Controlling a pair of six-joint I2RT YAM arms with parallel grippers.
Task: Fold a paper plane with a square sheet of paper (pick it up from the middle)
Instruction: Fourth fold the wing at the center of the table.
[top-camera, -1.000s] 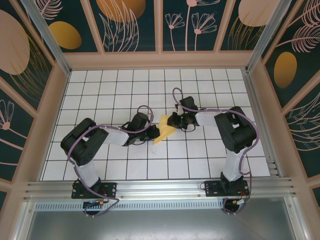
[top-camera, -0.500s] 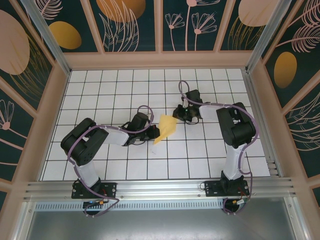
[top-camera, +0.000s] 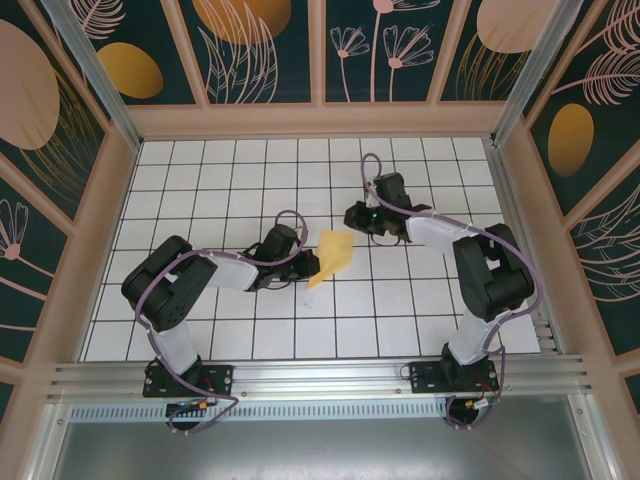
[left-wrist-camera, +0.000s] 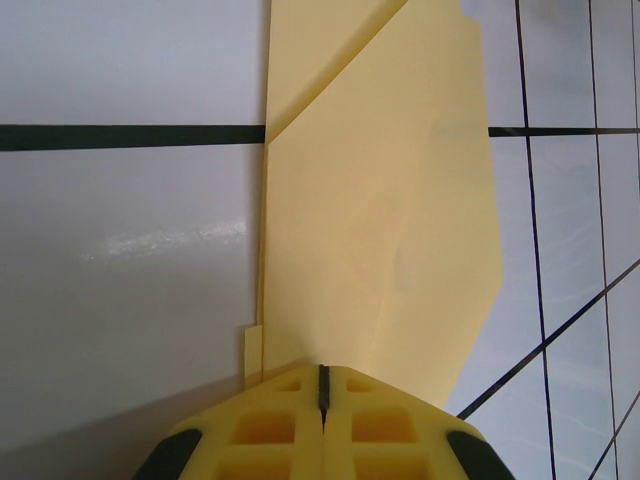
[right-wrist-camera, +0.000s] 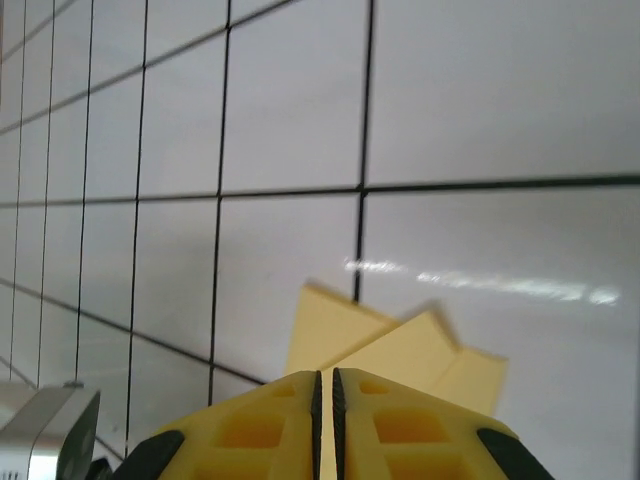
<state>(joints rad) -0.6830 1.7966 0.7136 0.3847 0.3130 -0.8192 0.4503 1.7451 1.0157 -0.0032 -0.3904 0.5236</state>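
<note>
I see my left tool (top-camera: 306, 266) clamped on the folded paper (top-camera: 333, 252) at centre frame, my right tool (top-camera: 354, 218) pinched narrow and empty just upper right.

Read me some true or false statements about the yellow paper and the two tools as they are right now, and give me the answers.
1. The left tool is shut on the yellow paper. True.
2. The right tool also grips the paper. False: its jaws are together on nothing, and in the top view it stands apart from the paper.
3. The paper is a flat, unfolded square. False: it is folded, with overlapping layers and a diagonal edge across it.
4. The surface under the paper is white grid tiles. True.
</note>
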